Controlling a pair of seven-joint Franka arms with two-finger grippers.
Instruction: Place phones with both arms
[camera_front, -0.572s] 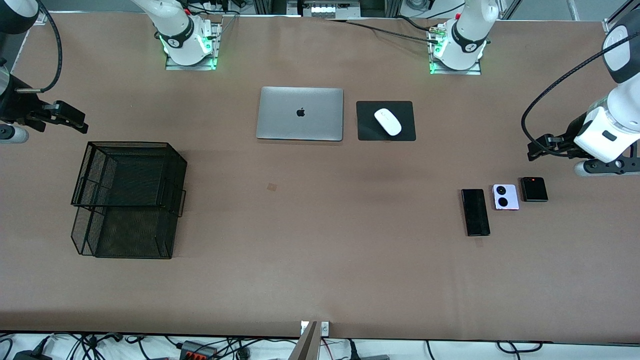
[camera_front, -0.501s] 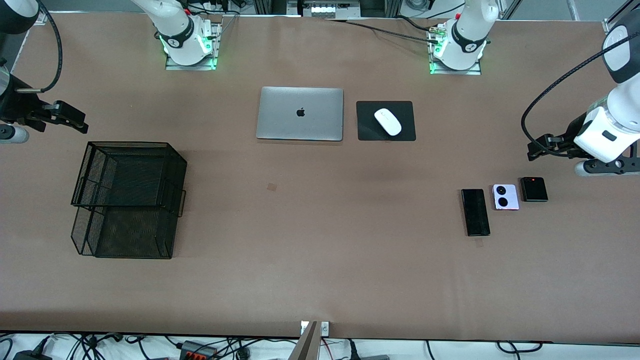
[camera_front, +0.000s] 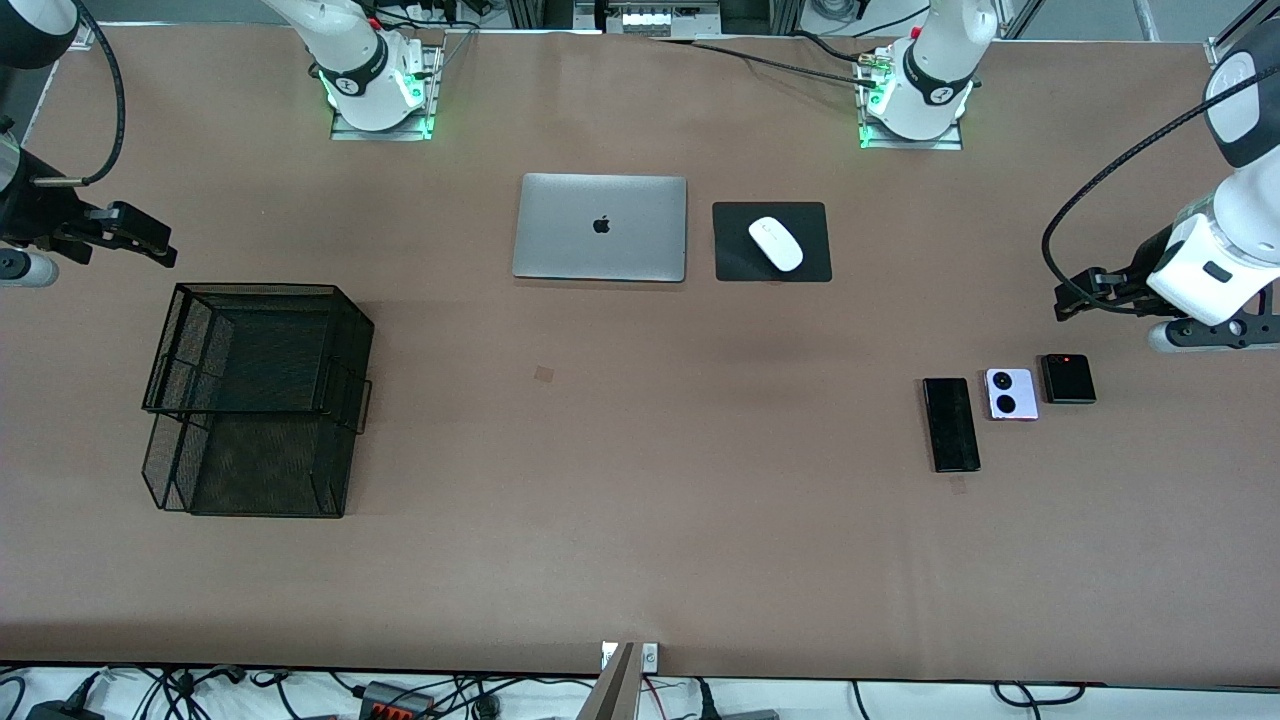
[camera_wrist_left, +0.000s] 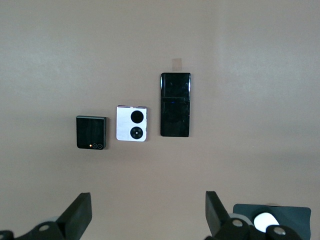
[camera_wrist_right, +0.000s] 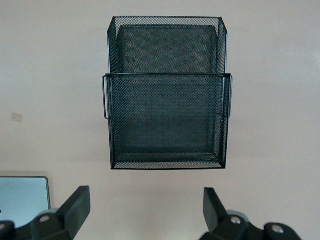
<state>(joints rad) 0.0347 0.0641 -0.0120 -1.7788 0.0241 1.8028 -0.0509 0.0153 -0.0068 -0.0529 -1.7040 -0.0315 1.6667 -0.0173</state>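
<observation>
Over at the left arm's end of the table, three phones (camera_front: 1005, 400) lie in a row, near the wide-open left gripper (camera_front: 1068, 301). Long black slab (camera_front: 950, 424) probably runs toward the front camera. Right gripper (camera_front: 160, 248) waits open above the mesh tray (camera_front: 255, 400), well apart from them.

— What do you see of the two arms?

— You have white rounded shells with dark grey joints. Each base (camera_front: 378, 80) wears a black ring with a white mark, sits on a metal plate and glows green at the foot.

— Cables?

— A black cable (camera_front: 1120, 165) loops along the left arm (camera_front: 1215, 265), and another black one runs down the right arm (camera_front: 30, 110).

— And the ends?

— You get the black left gripper (camera_wrist_left: 145, 217) and the black right gripper (camera_wrist_right: 145, 215), with flat fingers (camera_wrist_right: 77, 202) and round silver screws.
</observation>
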